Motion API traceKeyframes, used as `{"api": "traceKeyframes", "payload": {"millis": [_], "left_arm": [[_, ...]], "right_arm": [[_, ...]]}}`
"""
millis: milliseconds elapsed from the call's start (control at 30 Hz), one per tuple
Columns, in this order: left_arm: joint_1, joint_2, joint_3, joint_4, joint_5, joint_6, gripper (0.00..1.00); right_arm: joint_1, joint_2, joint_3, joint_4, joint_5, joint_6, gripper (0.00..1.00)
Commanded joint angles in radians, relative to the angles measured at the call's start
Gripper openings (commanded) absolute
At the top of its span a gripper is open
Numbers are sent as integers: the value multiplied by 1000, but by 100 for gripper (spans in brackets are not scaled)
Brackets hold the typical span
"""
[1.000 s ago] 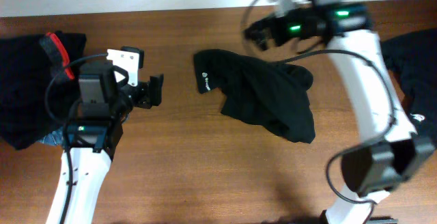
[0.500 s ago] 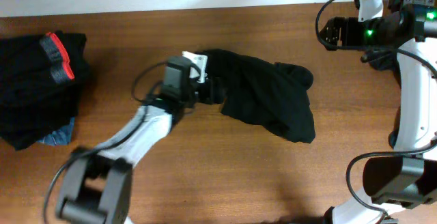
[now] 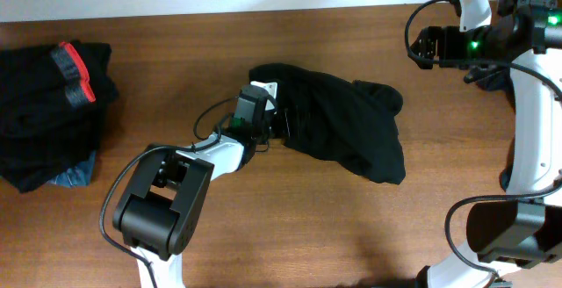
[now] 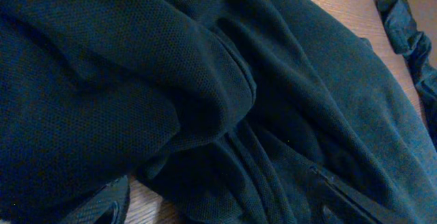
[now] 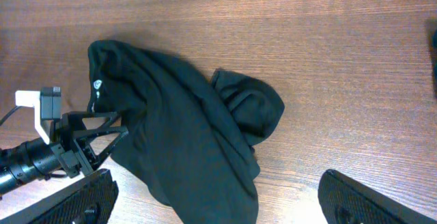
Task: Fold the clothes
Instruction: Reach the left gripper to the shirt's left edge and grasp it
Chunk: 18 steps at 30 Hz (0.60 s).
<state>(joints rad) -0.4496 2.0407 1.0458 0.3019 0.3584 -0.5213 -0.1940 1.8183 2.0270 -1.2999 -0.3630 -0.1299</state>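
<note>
Black shirt (image 3: 351, 134) crumpled mid-counter (image 3: 263, 226), left tool (image 3: 279, 123) at its edge.
Left tool gapes wide, fingers straddling the shirt's left folds without pinching them; right tool (image 3: 423, 47) hangs wide open far right; dark pile (image 3: 44, 121) lies far left.

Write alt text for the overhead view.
A crumpled black shirt lies on a wooden table, the open left end effector at its left edge. The right end effector hangs open, far right; a pile of dark clothes sits far left.
</note>
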Motion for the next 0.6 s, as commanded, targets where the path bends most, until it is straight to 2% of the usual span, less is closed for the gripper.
{"api": "traceKeyframes", "payload": {"millis": [0, 33, 67, 133, 333, 467, 500, 567], "left_arm": [[0, 40, 10, 6, -34, -13, 82], [0, 49, 10, 16, -34, -13, 78], [-1, 60, 10, 46, -33, -16, 61], [-2, 73, 12, 81, -33, -46, 44], [-14, 82, 22, 132, -32, -82, 25], [-30, 82, 27, 132, -17, -82, 22], [-30, 82, 27, 127, 35, -82, 38], [-30, 82, 27, 106, 69, -82, 42]], "right_arm": [[-3, -11, 7, -5, 5, 8, 99], [-3, -11, 7, -6, 5, 8, 99], [-3, -11, 7, -8, 5, 8, 99], [-3, -11, 7, -11, 5, 8, 100], [-3, -11, 7, -11, 5, 8, 100], [-3, -11, 7, -11, 5, 8, 100], [-3, -11, 7, -13, 5, 8, 100], [-3, -11, 7, -13, 5, 8, 99]]}}
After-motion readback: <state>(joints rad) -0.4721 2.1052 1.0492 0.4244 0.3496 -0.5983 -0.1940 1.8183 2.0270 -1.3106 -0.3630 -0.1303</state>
